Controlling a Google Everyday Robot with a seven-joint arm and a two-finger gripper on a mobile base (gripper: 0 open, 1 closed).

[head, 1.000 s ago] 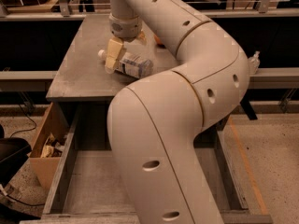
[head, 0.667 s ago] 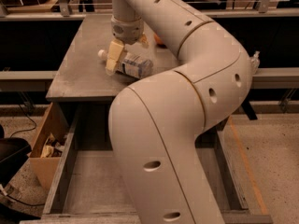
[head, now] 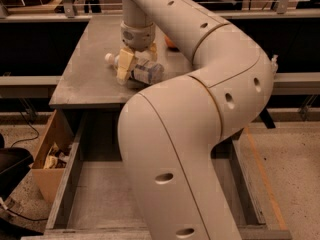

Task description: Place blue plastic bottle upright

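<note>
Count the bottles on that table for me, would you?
1: a blue plastic bottle lying on its side on the table, under the hand. The big arm covers the table's right side, so more may be hidden.

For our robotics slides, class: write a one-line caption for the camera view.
The gripper sits at the bottle, which lies on its side on the table.
</note>
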